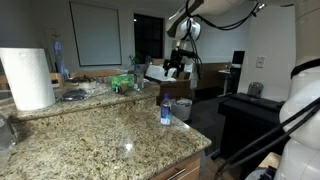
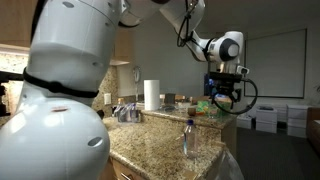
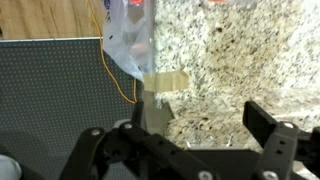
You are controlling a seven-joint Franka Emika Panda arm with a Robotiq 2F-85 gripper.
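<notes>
Wrist view puts a clear plastic bag at the counter edge, just ahead of the released pincer, which hovers empty: nothing is gripped yet. A tan tape strip and a yellow cord lie just beside the bag; in an exterior view a bottle and paper towel roll stand well apart.

Countertop glossy speckled granite; bag clear plastic; towel roll paper.
</notes>
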